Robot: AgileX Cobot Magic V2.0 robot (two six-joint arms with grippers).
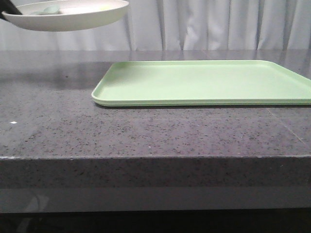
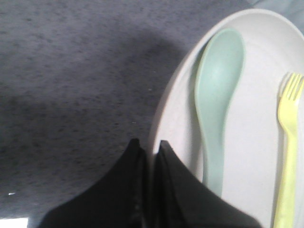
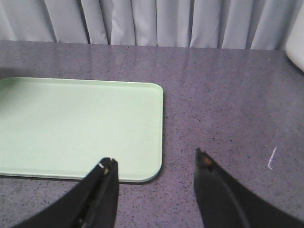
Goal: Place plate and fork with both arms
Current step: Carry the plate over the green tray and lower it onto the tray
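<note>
Left gripper (image 2: 151,147) is pinching the rim of the round matte plate (image 2: 251,161), carrying a flat yellow fork (image 2: 287,156), left of the rectangular green tray (image 1: 204,82); right gripper (image 3: 156,166) is gaping empty.

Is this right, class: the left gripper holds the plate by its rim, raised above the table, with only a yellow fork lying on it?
Not quite. The left wrist view shows the plate carrying a pale green spoon beside the yellow fork. The left gripper does clamp the rim.
</note>
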